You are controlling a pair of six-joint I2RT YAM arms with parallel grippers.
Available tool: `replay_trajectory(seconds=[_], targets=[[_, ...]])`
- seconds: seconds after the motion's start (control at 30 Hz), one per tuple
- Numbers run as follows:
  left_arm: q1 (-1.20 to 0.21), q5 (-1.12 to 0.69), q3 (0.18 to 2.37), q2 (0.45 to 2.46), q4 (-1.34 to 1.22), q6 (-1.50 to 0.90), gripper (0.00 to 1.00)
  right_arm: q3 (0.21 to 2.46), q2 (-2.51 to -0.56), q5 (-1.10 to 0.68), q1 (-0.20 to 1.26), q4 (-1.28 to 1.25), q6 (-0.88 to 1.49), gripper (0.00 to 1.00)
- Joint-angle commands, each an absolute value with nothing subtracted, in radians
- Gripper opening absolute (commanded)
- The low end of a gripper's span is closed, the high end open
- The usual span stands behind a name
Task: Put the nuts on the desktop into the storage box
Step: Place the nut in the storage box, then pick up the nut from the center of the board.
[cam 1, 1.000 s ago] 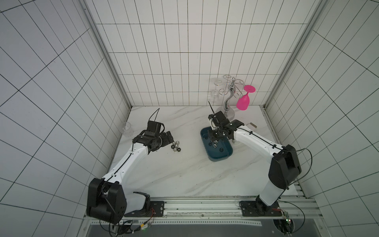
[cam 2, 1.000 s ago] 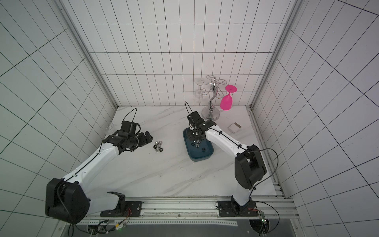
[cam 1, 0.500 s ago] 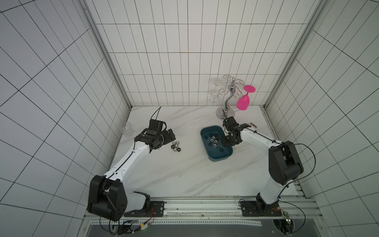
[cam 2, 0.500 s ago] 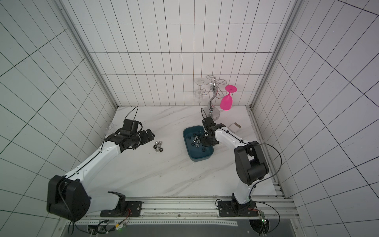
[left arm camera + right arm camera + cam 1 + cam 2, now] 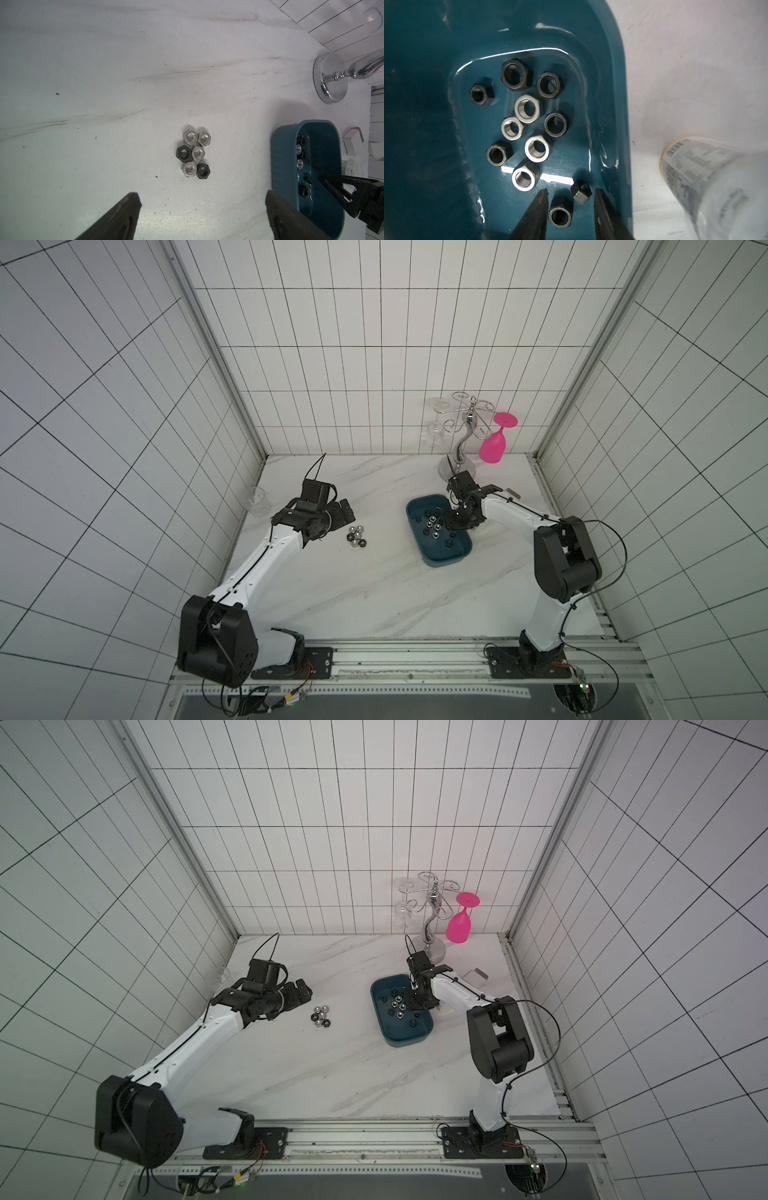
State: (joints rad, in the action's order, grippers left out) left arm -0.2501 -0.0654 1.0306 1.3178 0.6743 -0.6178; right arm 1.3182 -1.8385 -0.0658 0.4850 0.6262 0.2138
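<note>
**boltbin:** The left hand is hovering with its fingers spread wide and nothing between them, just short of six nuts. They're lying flat on the tabletop, four silver and two black, all packed touching. How are these going to handle?

**yam_fan:** I'm betting on small, hard and heavy for their size, with slick faces. Nothing's breaking, but they're probably skidding or popping out if they're getting pinched on the corners. I'm thinking pinching across two opposite flats is the way. I'd also be starting with an outer nut, since the packed middle isn't giving a finger any room.

**boltbin:** And further over?

**yam_fan:** The storage box is sitting well apart from that pile, with around eleven more lying on its floor. The right hand is hanging low inside it, fingers parted. A black nut is lying loose between them, touching neither as far as I'm seeing. Behind the box a chrome glass rack is standing by the back wall.
</note>
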Motion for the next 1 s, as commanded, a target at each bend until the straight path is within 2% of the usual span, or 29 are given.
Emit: replay_trajectory(seconds=[0.0, 0.17, 0.33, 0.57, 0.73, 0.97], targets=[[-0.255, -0.041, 1.065, 1.313, 0.687, -0.601, 0.98, 1.347, -1.777, -0.053, 0.506, 0.652, 0.206, 0.41], [-0.253, -0.027, 1.058, 1.303, 0.694, -0.602, 0.98, 1.379, -1.720, -0.044, 0.613, 0.675, 0.201, 0.44], [-0.246, -0.012, 1.039, 1.297, 0.709, -0.618, 0.98, 1.433, -1.750, -0.076, 0.769, 0.675, 0.219, 0.47], [-0.163, -0.056, 0.992, 1.245, 0.715, -0.633, 0.98, 1.533, -1.900, -0.114, 0.924, 0.658, 0.234, 0.51], [-0.083, -0.060, 0.968, 1.198, 0.751, -0.642, 0.98, 1.623, -2.029, -0.122, 0.972, 0.659, 0.232, 0.54], [-0.053, -0.043, 0.971, 1.174, 0.787, -0.599, 0.98, 1.806, -2.214, -0.096, 1.009, 0.708, 0.212, 0.56]])
